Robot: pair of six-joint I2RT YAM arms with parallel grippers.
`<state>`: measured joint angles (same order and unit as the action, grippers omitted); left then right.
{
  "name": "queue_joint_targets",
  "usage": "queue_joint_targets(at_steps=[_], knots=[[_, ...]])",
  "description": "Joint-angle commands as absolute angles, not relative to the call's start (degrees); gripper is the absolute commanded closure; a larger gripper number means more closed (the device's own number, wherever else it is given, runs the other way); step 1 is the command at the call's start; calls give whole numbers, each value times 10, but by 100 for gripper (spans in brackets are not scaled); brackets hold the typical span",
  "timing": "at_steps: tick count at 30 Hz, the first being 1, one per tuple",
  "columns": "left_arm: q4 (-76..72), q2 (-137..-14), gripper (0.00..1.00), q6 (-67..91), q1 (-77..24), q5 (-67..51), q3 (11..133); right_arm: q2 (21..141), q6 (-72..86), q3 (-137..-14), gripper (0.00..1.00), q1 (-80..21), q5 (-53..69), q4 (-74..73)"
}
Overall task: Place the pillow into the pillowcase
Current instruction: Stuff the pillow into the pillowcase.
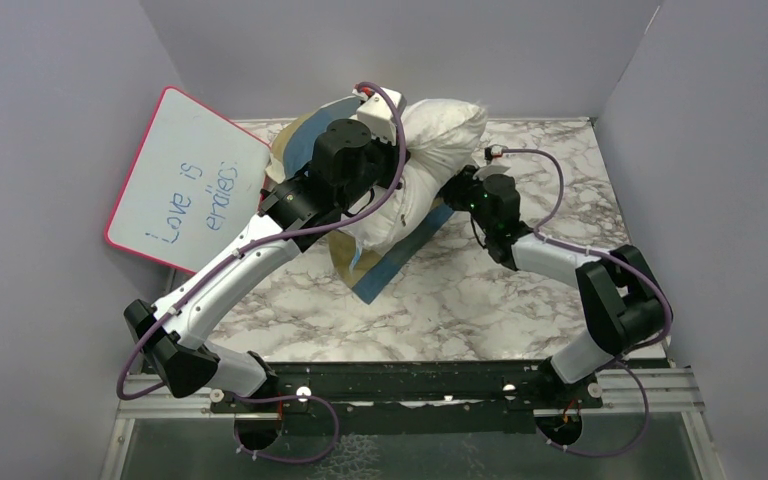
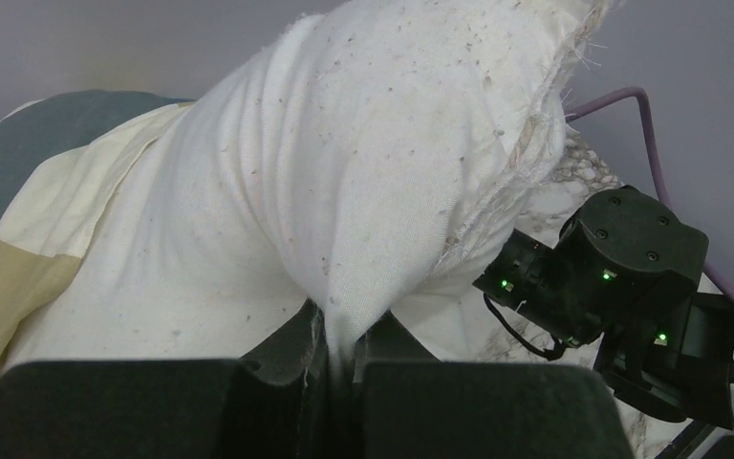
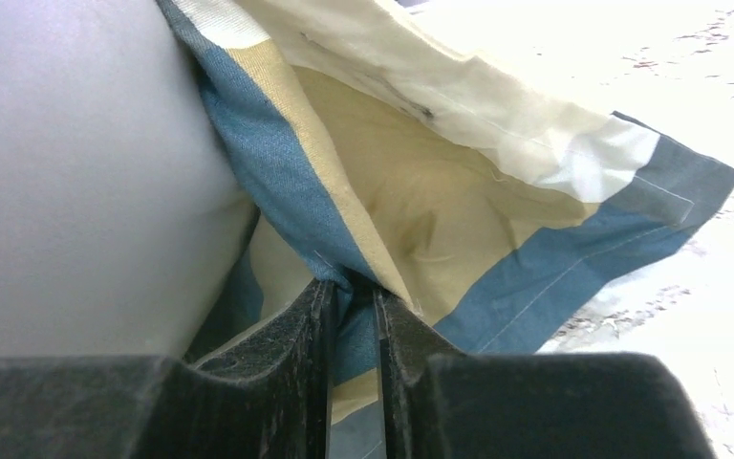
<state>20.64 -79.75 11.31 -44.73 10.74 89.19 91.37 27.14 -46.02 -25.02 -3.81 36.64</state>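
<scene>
Barely apart, jaws on pillow (image 2: pixel 363 172), pillowcase (image 3: pixel 440 210).

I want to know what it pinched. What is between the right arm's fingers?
A blue fold of the pillowcase lies between the fingers; the right wrist view shows it.

White arms (image 1: pixel 250 262) carry black joints (image 1: pixel 615 295), purple cables (image 2: pixel 621 93), seemingly green wrist LEDs (image 2: pixel 505 284).
</scene>
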Motion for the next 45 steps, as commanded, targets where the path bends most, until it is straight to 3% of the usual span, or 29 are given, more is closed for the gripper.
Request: queue_joint_targets(at_steps=[1, 5, 9, 17, 24, 33, 37, 42, 45], knots=[[147, -774, 100, 119, -443, 122, 899, 881, 258, -464, 77, -264, -151, 331], [146, -773, 100, 118, -444, 121, 899, 863, 256, -448, 87, -264, -178, 341], [144, -774, 100, 121, -443, 119, 898, 880, 257, -463, 88, -264, -159, 333], [138, -773, 100, 126, -443, 112, 895, 922, 275, -477, 75, -265, -72, 395], [136, -772, 100, 130, -443, 108, 894, 956, 294, -504, 73, -265, -68, 396], [126, -767, 100, 140, -443, 98, 885, 1009, 323, -543, 62, -265, -84, 421], [126, -763, 100, 141, -443, 100, 883, 1027, 337, -550, 64, -264, -119, 429], [126, -757, 100, 140, -443, 105, 882, 1054, 318, -530, 77, -263, -145, 520], [125, -754, 100, 142, -443, 107, 879, 1074, 298, -526, 68, -263, -113, 599]])
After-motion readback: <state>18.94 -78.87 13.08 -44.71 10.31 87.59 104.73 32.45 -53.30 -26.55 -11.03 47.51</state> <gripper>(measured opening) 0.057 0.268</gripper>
